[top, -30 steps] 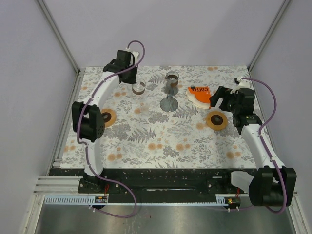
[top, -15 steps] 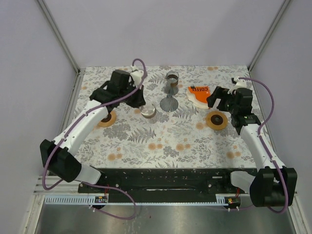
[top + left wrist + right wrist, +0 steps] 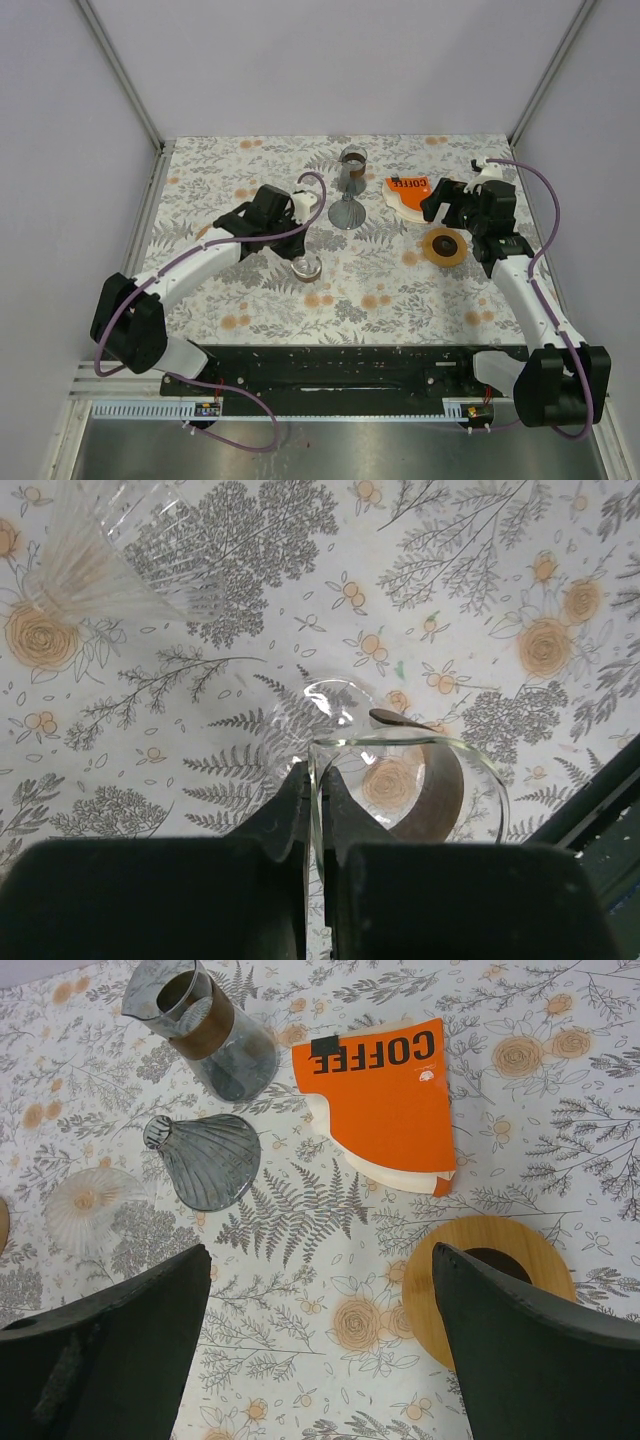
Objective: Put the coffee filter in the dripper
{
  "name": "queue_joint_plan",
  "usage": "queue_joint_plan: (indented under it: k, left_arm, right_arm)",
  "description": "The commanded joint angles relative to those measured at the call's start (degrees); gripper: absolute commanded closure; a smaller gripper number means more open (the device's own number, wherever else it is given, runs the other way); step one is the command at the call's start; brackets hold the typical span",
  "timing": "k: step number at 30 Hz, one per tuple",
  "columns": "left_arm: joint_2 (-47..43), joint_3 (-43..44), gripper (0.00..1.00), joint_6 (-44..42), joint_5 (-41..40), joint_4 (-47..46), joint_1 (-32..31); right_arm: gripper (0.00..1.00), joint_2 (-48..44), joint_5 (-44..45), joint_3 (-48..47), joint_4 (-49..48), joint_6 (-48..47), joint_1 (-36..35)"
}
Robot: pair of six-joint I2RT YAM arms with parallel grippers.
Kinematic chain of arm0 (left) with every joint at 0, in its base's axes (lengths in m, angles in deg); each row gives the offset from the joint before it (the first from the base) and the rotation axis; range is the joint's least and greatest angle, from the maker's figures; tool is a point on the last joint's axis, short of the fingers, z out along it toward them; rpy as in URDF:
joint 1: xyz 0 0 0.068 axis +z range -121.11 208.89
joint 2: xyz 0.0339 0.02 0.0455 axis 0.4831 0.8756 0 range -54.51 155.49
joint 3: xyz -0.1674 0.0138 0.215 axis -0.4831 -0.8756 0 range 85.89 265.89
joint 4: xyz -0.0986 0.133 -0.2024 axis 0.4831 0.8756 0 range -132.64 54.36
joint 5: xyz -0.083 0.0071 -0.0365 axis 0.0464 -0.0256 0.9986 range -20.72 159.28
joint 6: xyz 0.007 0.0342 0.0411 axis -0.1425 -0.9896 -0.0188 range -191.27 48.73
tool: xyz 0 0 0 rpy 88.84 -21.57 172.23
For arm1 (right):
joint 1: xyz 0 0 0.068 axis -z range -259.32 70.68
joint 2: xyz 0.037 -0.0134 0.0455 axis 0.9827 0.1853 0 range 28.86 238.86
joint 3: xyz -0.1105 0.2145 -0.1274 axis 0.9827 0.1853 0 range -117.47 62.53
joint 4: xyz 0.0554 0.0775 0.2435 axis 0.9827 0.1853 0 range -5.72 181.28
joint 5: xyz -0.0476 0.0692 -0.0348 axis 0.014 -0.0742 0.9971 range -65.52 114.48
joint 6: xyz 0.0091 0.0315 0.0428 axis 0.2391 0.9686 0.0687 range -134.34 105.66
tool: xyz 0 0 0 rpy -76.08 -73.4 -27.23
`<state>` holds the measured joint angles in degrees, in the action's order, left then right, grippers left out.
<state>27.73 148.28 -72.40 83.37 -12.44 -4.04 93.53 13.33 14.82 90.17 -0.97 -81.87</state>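
The coffee filters are a white stack in an orange "COFFEE" sleeve [image 3: 408, 195] [image 3: 385, 1095], lying flat at the back right. A grey ribbed dripper [image 3: 347, 213] [image 3: 205, 1160] lies mouth down just left of the sleeve. My right gripper [image 3: 440, 202] [image 3: 320, 1255] hovers open and empty just right of the filters. My left gripper [image 3: 297, 252] [image 3: 318, 780] is shut on the rim of a clear glass vessel with a brown band [image 3: 306, 267] [image 3: 410, 790], over the table's middle.
A dark glass carafe with a brown collar [image 3: 352, 165] [image 3: 200, 1025] stands behind the grey dripper. A clear ribbed glass cone [image 3: 90, 565] [image 3: 85, 1205] rests left of it. A wooden ring [image 3: 444, 247] [image 3: 490, 1280] lies under my right gripper.
My left arm has carried the clear glass vessel from the back left down toward the middle of the table. The right gripper has edged slightly left and stays open.
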Motion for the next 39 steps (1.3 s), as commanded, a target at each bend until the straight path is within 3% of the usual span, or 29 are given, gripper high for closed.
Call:
queue_joint_plan:
  k: [1,4,7,9,14,18,23,32,35,39]
  left_arm:
    - [-2.08,-2.44,1.00,-1.07,-1.61,-9.36,-0.21]
    - [-1.90,-4.37,1.00,-1.60,-3.09,-12.08,-0.29]
    - [-1.99,-6.40,0.94,-1.77,-3.02,-14.46,-0.29]
    - [-1.82,-6.32,0.83,-1.77,-1.79,-14.03,-0.30]
    - [-2.52,-2.02,0.41,-3.79,-0.29,-11.31,-0.21]
    - [-4.10,4.30,0.27,-4.85,0.76,-7.88,1.10]
    - [-4.80,13.09,0.21,-5.73,3.23,-0.06,6.90]
    - [-3.58,14.60,0.18,-6.61,-11.00,5.30,25.61]
    - [0.11,13.64,0.21,-7.40,-17.39,5.84,29.93]
    - [5.11,11.35,0.32,-8.54,-19.97,5.14,32.66]
  right_arm:
    - [0.01,-1.82,0.52,-1.60,-1.06,-0.53,-0.71]
    - [0.00,-1.56,0.61,-1.78,-0.97,-0.45,-0.79]
    - [0.01,-1.38,0.52,-2.04,-0.44,-0.53,-0.88]
    - [0.00,-1.56,0.52,-2.04,-0.35,-0.45,-0.97]
    - [0.01,-1.65,0.52,-2.13,-0.44,-0.36,-1.06]
    - [0.01,-1.65,0.17,-2.31,-0.09,-0.27,-1.23]
    - [0.01,-2.00,-0.44,-2.48,0.00,-0.10,-1.50]
    - [0.00,-2.70,-2.55,-2.48,-0.88,1.05,-1.85]
    - [0.01,-3.14,-3.25,-2.22,-1.49,1.49,-2.02]
    - [0.01,-3.40,-3.52,-1.34,-2.64,2.10,-2.20]
